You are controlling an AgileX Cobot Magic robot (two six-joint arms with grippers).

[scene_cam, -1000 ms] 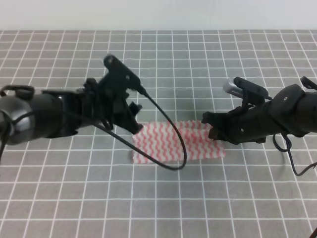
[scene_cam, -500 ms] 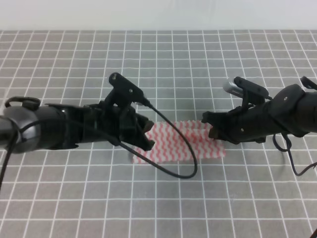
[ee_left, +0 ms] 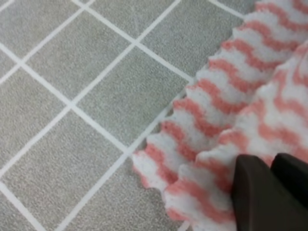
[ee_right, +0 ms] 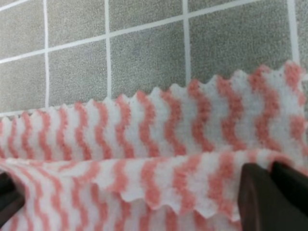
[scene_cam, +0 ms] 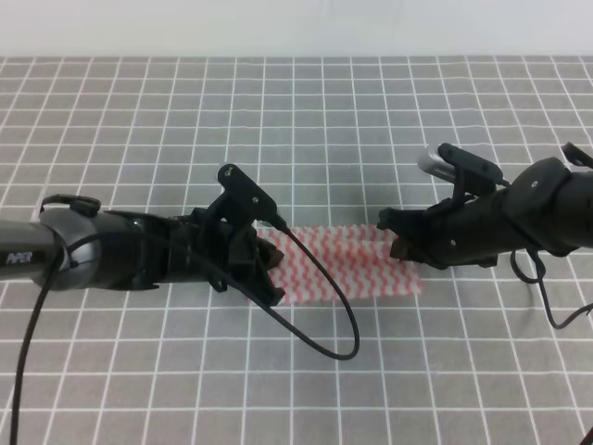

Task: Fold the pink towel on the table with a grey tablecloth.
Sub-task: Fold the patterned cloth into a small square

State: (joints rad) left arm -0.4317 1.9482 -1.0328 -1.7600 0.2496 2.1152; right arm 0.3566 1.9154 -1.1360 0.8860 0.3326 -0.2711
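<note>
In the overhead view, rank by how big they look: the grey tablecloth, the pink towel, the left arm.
1. Grey tablecloth: fills nearly the frame.
2. Left arm: the camera's nearness may inflate it.
3. Pink towel: smallest, partly hidden under both grippers.

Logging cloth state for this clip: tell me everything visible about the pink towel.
The pink towel is a thin, fuzzy-looking cloth with pink-and-white wavy zigzag stripes and pinked edges. It lies on the grey gridded tablecloth near the middle, folded into a strip running left to right, with two layers showing in both wrist views. The left gripper is shut on its left end, fingers pressing the upper layer. The right gripper is shut on its right end, holding the upper layer lifted above the lower one.
</note>
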